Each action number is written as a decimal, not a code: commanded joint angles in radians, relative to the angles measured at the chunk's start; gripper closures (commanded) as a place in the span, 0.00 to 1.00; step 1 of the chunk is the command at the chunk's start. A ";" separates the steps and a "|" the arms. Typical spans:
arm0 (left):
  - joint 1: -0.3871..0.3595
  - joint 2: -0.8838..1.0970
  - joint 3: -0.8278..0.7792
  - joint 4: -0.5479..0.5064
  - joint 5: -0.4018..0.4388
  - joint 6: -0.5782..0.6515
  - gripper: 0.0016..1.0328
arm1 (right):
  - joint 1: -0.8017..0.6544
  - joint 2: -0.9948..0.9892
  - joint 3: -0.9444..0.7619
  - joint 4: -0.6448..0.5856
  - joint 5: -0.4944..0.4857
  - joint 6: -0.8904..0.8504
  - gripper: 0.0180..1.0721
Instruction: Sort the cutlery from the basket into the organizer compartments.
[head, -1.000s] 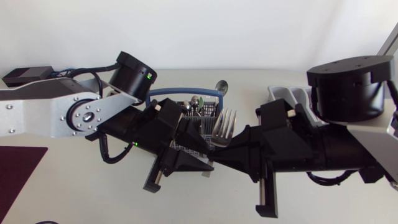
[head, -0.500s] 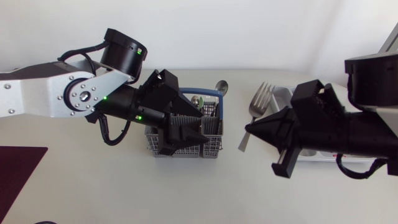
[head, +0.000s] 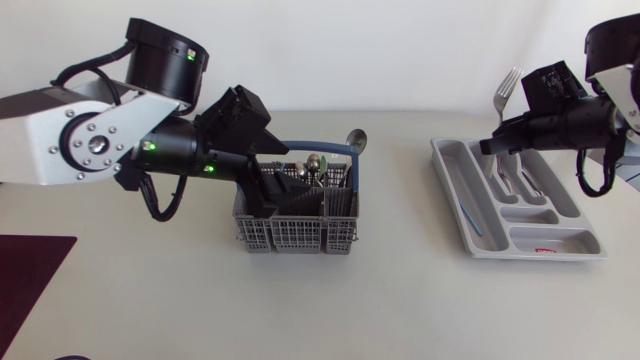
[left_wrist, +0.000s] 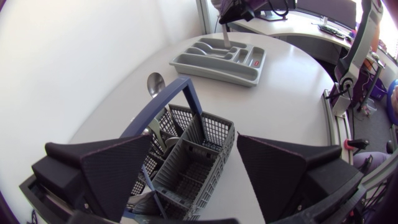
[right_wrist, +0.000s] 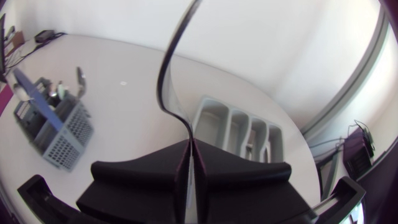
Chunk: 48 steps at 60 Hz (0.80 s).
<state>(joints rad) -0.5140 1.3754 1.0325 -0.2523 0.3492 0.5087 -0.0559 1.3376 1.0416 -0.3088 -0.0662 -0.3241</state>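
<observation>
**Current state.** The right gripper (head: 492, 147) is clamped on the fork (head: 507, 85). Both fingers press the handle from opposite sides, as the right wrist view confirms. The fork stands tines-up over the end of the organizer (head: 452, 200) nearest the basket (head: 295, 235), clear of the tray. The left gripper (left_wrist: 196, 155) hangs over the basket with its fingers spread wide, holding nothing. A spoon (head: 355, 140) and other pieces stand in the basket. Some cutlery (head: 505, 185) already lies in the organizer compartments.

**Handling properties (assessment).**
- The fork appears to be thin metal, so it is probably light, rigid and not fragile.
- Its polished surface is likely slippery against the fingers.
- Most of its length projects beyond the grip, so a sideways knock could pivot it between the fingers.

**Grip point.**
- Hold the flat faces of the handle, not the curved neck or the tines.
- Present the fork lengthwise to a long compartment and release it low over the tray
- For the basket pieces, grip the exposed upper ends and lift vertically to avoid snagging the mesh or tipping the basket on the bench (head: 400, 300)
</observation>
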 joint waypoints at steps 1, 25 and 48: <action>0.002 -0.038 -0.034 0.004 -0.021 -0.018 0.07 | -0.038 0.098 0.063 0.022 0.055 0.030 0.95; -0.034 -0.107 -0.097 0.008 -0.144 0.030 0.07 | -0.160 0.454 0.313 -0.030 0.249 0.088 0.95; -0.100 -0.127 -0.118 0.033 -0.276 0.051 0.07 | -0.237 0.672 0.482 -0.055 0.273 0.117 0.95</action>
<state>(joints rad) -0.6067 1.2770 0.9428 -0.2329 0.0906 0.5499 -0.2783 1.9575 1.4849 -0.3447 0.1959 -0.2314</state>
